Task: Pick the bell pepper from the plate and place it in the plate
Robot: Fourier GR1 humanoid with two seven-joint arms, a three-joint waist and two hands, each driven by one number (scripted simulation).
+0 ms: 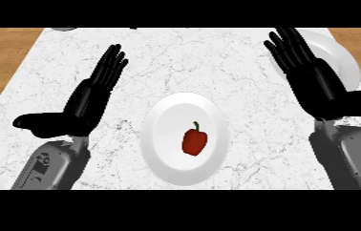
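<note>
A red bell pepper (195, 141) with a dark green stem lies a little right of centre on a white plate (164, 130) in the middle of the marble counter. A second white plate (340, 56) sits at the far right, partly hidden behind my right hand (315, 79). That hand is open, fingers straight and pointing away, up and to the right of the pepper. My left hand (88, 101) is open too, left of the pepper's plate, fingers straight and thumb stuck out to the left. Neither hand touches the pepper.
The white marble counter (190, 58) has wooden strips along its left (17, 48) and right edges. A small grey object (63, 29) shows at the top left edge, mostly cut off.
</note>
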